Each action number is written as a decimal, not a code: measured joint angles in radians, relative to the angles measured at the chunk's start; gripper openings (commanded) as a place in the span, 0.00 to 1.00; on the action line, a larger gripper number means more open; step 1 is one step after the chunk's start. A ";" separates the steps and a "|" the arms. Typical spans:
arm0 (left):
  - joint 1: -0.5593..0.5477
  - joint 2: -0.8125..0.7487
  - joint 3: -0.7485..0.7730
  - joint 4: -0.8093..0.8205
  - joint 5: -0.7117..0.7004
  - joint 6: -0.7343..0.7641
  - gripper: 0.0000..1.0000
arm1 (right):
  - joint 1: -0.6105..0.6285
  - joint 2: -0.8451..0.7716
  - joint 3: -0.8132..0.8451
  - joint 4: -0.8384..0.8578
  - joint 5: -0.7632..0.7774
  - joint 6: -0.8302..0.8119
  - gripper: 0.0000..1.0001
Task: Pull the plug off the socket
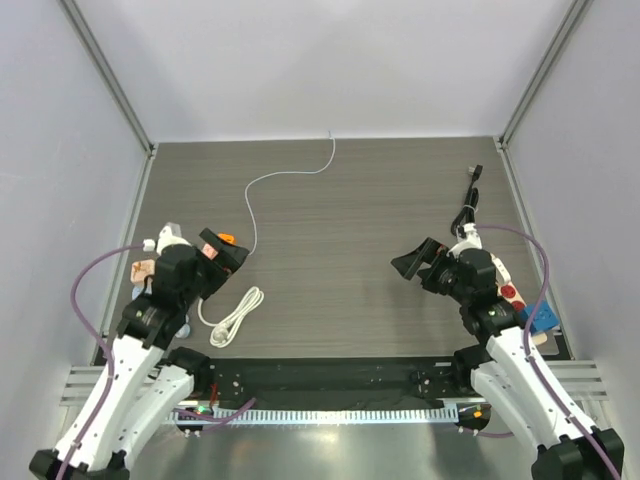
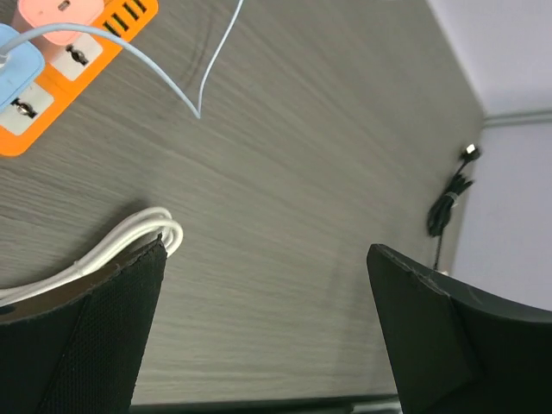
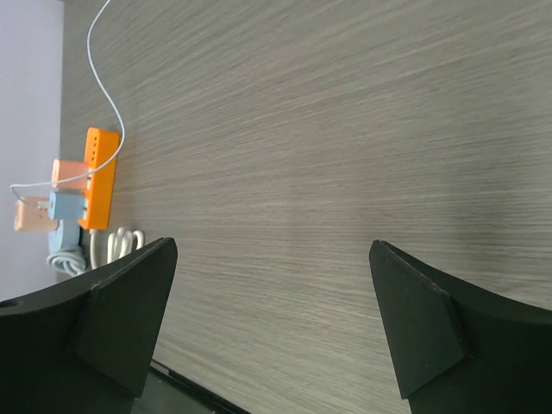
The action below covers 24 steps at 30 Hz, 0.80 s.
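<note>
Both bent low over the table, left arm and right arm carry left gripper and right gripper spread wide.

You'll find the socket along the right edge of the surface — a long beige strip lying flat on a slant, mostly hidden from above, two round red outlets showing; its black cord runs off the far end, loosely bundled; the plug — a dark blue block — sits on the strip's near end, touching it.
</note>
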 measured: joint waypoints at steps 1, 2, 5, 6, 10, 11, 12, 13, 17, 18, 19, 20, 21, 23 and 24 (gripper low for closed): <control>0.000 0.039 0.020 -0.013 0.014 0.018 1.00 | 0.000 0.000 0.015 -0.013 0.016 -0.010 1.00; 0.000 0.072 0.035 -0.020 0.029 0.034 1.00 | 0.000 0.001 0.032 -0.021 0.031 -0.021 0.99; 0.001 0.174 0.071 -0.050 0.058 0.078 1.00 | 0.000 0.009 0.100 -0.039 0.050 -0.058 1.00; 0.003 0.201 0.084 -0.063 0.063 0.090 1.00 | 0.000 0.010 0.118 -0.028 0.047 -0.071 1.00; 0.031 0.301 0.142 -0.126 0.061 0.143 1.00 | 0.000 0.047 0.133 0.085 0.007 -0.082 1.00; 0.041 0.307 0.152 -0.135 0.059 0.155 1.00 | 0.000 0.077 0.133 0.129 -0.014 -0.077 0.99; 0.052 0.309 0.161 -0.142 0.059 0.165 1.00 | 0.000 0.110 0.133 0.169 -0.030 -0.073 1.00; 0.069 0.309 0.172 -0.144 0.060 0.182 1.00 | 0.000 0.161 0.134 0.221 -0.048 -0.065 1.00; 0.138 0.326 0.204 -0.143 0.084 0.234 1.00 | 0.017 0.404 0.146 0.427 -0.092 -0.023 1.00; 0.156 0.336 0.210 -0.143 0.094 0.242 1.00 | 0.030 0.464 0.161 0.460 -0.093 -0.014 1.00; 0.181 0.354 0.217 -0.143 0.108 0.256 1.00 | 0.049 0.538 0.185 0.497 -0.095 -0.008 1.00; 0.212 0.374 0.222 -0.144 0.126 0.266 1.00 | 0.074 0.609 0.222 0.530 -0.098 -0.006 1.00; 0.249 0.395 0.226 -0.142 0.144 0.276 1.00 | 0.105 0.681 0.274 0.539 -0.097 -0.009 1.00; 0.335 0.431 0.227 -0.137 0.193 0.293 0.99 | 0.167 0.816 0.396 0.575 -0.098 -0.018 0.99; 0.390 0.448 0.227 -0.133 0.235 0.303 0.98 | 0.197 0.879 0.466 0.599 -0.099 -0.022 1.00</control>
